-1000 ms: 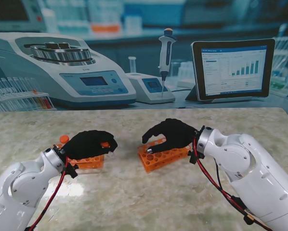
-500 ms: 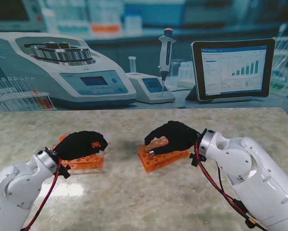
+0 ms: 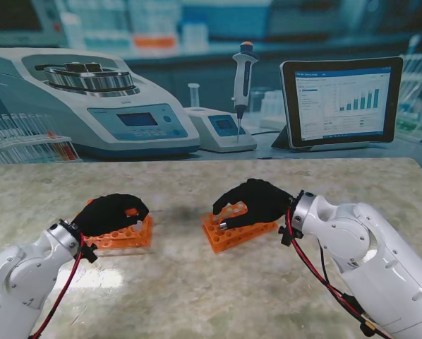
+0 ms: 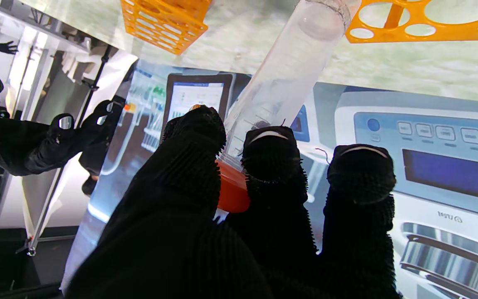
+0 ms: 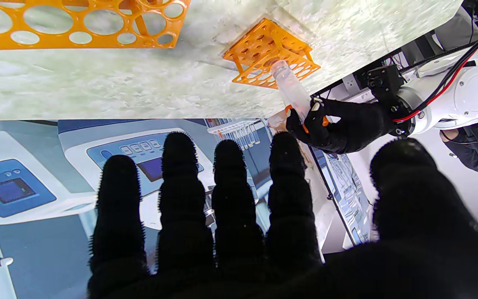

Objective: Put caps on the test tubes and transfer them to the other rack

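Since a second ago our left hand point(image 3: 112, 213) has moved toward 9 o'clock, fingers point(image 4: 270, 166) pinching the capped test tube point(image 4: 282, 79), tip entering the left rack point(image 3: 123, 234). Our right hand point(image 3: 255, 201) hovers spread over the right rack point(image 3: 233, 234). We judge insertion underway.

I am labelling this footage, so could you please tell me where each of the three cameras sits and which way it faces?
Stand view: from above the shoulders, looking down at the table and both racks; both arms show, left hand, right hand.
Left wrist view: looks along the fingers, picture inverted, at the capped test tube they hold.
Right wrist view: looks along the right hand's spread fingers, inverted, toward the left rack.
Shared: the tube and left hand appear in both wrist views.
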Tool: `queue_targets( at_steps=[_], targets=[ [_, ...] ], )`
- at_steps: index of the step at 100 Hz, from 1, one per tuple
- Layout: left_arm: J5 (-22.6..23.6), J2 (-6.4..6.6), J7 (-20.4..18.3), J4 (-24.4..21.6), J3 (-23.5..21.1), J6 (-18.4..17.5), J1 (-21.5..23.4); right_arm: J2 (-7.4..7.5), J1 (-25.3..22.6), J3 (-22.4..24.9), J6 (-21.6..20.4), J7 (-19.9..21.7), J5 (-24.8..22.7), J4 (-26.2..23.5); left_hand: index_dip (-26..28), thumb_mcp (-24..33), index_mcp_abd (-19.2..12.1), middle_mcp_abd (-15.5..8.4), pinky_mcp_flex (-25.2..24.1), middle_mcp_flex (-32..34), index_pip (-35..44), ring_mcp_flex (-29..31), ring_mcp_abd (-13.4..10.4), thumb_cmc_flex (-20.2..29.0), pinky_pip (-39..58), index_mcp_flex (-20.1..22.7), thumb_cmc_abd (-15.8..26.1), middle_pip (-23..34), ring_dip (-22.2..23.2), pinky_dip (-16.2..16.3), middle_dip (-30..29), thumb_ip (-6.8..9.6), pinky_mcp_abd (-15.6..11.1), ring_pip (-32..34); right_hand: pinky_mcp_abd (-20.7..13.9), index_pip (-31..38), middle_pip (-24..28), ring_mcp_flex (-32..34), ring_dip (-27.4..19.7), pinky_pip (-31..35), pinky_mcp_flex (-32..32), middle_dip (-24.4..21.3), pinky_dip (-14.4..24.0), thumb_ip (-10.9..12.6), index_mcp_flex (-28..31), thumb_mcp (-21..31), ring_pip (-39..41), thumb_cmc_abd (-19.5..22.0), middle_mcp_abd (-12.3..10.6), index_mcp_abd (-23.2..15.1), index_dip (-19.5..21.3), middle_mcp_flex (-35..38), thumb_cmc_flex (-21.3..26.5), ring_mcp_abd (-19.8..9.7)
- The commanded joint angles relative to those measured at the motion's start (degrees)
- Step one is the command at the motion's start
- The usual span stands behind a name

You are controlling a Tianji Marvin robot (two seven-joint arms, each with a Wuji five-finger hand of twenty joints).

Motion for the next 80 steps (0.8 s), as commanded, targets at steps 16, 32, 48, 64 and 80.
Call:
queue_targets(
  at_steps=[16, 32, 48, 64, 80],
  targets=[
    [0.6, -0.08, 0.4, 1.3, -0.3, 0.8, -0.1, 0.06, -0.5, 0.0, 0.0, 0.1, -0.2, 0.1, 8.0, 18.8, 2.1, -7.1, -0.5, 10.2, 18.2, -1.8, -1.2, 10.8, -0.1, 7.7, 11.5, 19.8, 1.2, 2.7, 3.7, 1.39, 1.7, 0.2, 1.3, 0.6, -0.7, -1.5, -0.9, 0.2, -0.9, -0.5, -1.0, 1.6, -1.4, -1.4, -1.7, 1.8, -1.4, -1.0, -0.5, -0.5, 0.4, -0.8],
    [0.7, -0.18, 1.2, 2.6, 0.2, 1.3, -0.7, 0.06, -0.7, 0.1, -0.1, 0.0, -0.3, 0.2, 7.9, 18.8, 2.1, -7.2, -0.5, 10.1, 18.2, -1.9, -1.1, 10.8, 0.0, 7.6, 11.5, 19.8, 1.2, 2.7, 3.7, 1.37, 1.7, 0.2, 1.2, 0.6, -0.7, -1.5, -0.9, 0.2, -0.9, -0.5, -1.0, 1.6, -1.4, -1.5, -1.7, 2.0, -1.5, -1.0, -0.5, -0.5, 0.4, -0.8],
    [0.4, -0.33, 1.9, 3.9, 0.9, 2.0, -1.3, 0.07, -0.8, 0.2, -0.1, 0.0, -0.3, 0.3, 7.9, 18.8, 2.1, -7.1, -0.7, 10.1, 18.2, -1.9, -0.9, 10.8, 0.0, 7.7, 11.5, 19.7, 1.2, 2.8, 3.7, 1.36, 1.8, 0.2, 1.3, 0.6, -0.7, -1.5, -0.9, 0.2, -0.9, -0.5, -1.0, 1.6, -1.4, -1.6, -1.7, 2.0, -1.4, -1.0, -0.5, -0.5, 0.4, -0.7],
    [0.1, -0.56, 3.1, 5.2, 1.7, 2.4, -2.0, 0.09, -1.0, 0.3, -0.1, 0.0, -0.3, 0.3, 7.8, 18.8, 2.2, -7.1, -0.8, 10.0, 18.2, -1.9, -0.9, 10.8, 0.0, 7.6, 11.5, 19.7, 1.3, 2.8, 3.6, 1.34, 1.9, 0.2, 1.2, 0.6, -0.7, -1.5, -0.9, 0.2, -1.0, -0.5, -1.0, 1.6, -1.4, -1.7, -1.7, 2.1, -1.5, -1.0, -0.5, -0.5, 0.5, -0.6],
    [0.1, -0.78, 4.4, 6.6, 2.6, 2.8, -2.8, 0.09, -1.0, 0.4, -0.2, 0.0, -0.3, 0.3, 7.8, 18.8, 2.1, -7.1, -0.8, 10.0, 18.2, -2.0, -0.8, 10.8, 0.0, 7.6, 11.5, 19.6, 1.3, 2.8, 3.6, 1.31, 1.9, 0.1, 1.2, 0.6, -0.7, -1.6, -0.9, 0.2, -0.9, -0.5, -0.9, 1.6, -1.4, -1.8, -1.7, 2.2, -1.4, -1.0, -0.5, -0.5, 0.6, -0.7]
  ],
)
